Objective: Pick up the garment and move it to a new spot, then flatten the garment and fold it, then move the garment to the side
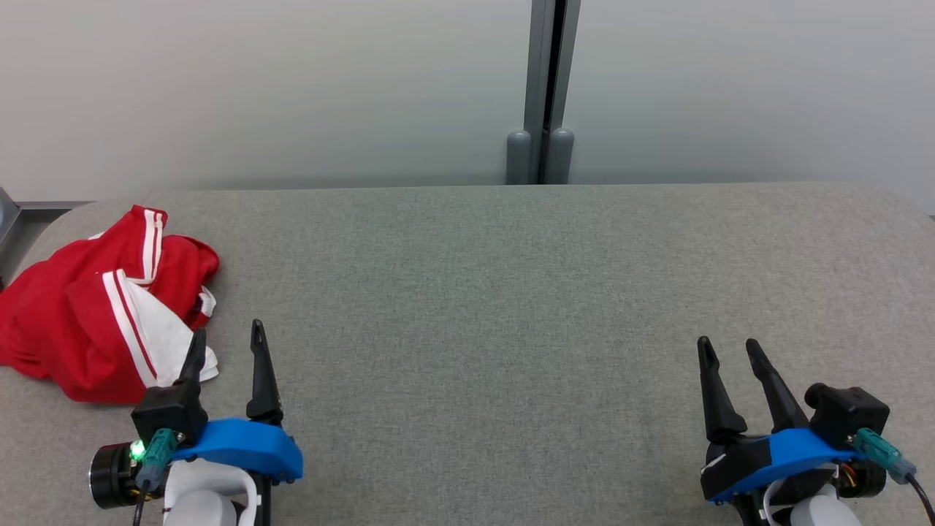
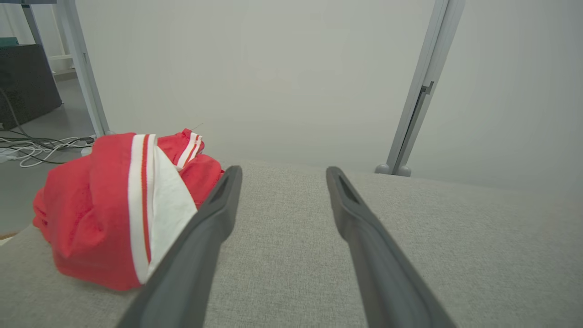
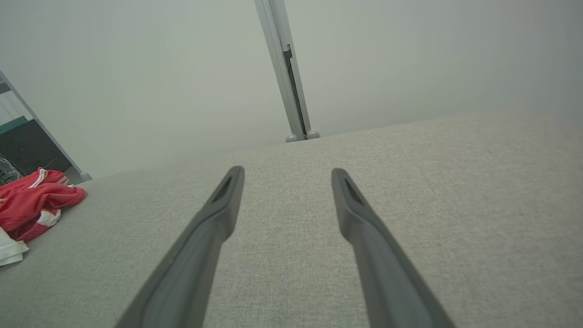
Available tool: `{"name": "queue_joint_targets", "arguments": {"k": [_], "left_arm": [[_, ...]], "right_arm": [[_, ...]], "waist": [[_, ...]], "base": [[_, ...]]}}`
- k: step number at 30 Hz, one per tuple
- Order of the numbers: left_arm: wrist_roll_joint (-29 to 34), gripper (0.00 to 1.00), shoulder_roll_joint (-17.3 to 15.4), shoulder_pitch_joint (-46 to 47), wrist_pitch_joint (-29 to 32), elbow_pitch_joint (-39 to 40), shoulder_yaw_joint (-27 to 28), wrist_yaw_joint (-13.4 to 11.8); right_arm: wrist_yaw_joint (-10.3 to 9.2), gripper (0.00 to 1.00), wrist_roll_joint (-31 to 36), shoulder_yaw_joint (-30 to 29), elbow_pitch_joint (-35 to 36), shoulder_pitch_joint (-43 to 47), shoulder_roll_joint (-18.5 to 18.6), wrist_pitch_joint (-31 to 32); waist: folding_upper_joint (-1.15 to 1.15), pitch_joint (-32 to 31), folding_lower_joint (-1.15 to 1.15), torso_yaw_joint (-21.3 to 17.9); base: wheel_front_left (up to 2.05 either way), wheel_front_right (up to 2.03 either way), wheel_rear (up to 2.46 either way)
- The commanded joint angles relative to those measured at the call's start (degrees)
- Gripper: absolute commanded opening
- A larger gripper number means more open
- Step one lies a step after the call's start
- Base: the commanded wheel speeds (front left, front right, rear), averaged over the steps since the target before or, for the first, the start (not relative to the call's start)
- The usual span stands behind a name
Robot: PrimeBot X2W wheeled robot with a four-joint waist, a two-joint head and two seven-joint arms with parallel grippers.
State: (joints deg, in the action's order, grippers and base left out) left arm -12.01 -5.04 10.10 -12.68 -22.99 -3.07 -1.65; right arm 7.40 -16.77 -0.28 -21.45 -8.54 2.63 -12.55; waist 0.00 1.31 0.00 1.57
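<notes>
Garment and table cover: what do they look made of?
The garment looks like soft, thin cloth, likely a sports knit. It is matte red with white stripes and a white panel, and it lies limp in crumpled folds. The table cover looks like grey woven textile, matte, with a fine heathered weave visible. What lies under it cannot be told.

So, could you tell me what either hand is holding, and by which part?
Nothing: the left hand and right hand are open and empty; the garment lies ungripped.
</notes>
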Motion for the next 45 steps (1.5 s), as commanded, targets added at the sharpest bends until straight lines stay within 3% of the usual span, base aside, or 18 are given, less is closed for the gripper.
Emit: {"name": "queue_joint_targets", "arguments": {"k": [1, 22, 45], "left_arm": [[1.3, 1.0, -0.2, -0.2, -0.4, 0.3, -0.4, -0.2], [9.5, 1.0, 0.3, -2.0, -2.6, 2.7, 0.6, 0.1], [10.0, 1.0, 0.5, -1.2, -2.6, 1.7, 1.7, -0.2]], "right_arm": [[0.13, 1.0, 1.1, 0.1, 0.1, 0.2, 0.5, -0.6], [0.16, 1.0, 10.0, 0.0, -0.7, 0.5, 0.5, -2.8], [0.16, 1.0, 9.0, 0.2, -1.0, -0.5, 0.4, -2.7]], "waist": [[0.0, 0.0, 0.0, 0.1], [0.0, 0.8, 0.0, 0.9], [0.0, 1.2, 0.0, 2.6]], "base": [[0.0, 0.0, 0.0], [0.0, 0.0, 0.0], [0.0, 0.0, 0.0]]}}
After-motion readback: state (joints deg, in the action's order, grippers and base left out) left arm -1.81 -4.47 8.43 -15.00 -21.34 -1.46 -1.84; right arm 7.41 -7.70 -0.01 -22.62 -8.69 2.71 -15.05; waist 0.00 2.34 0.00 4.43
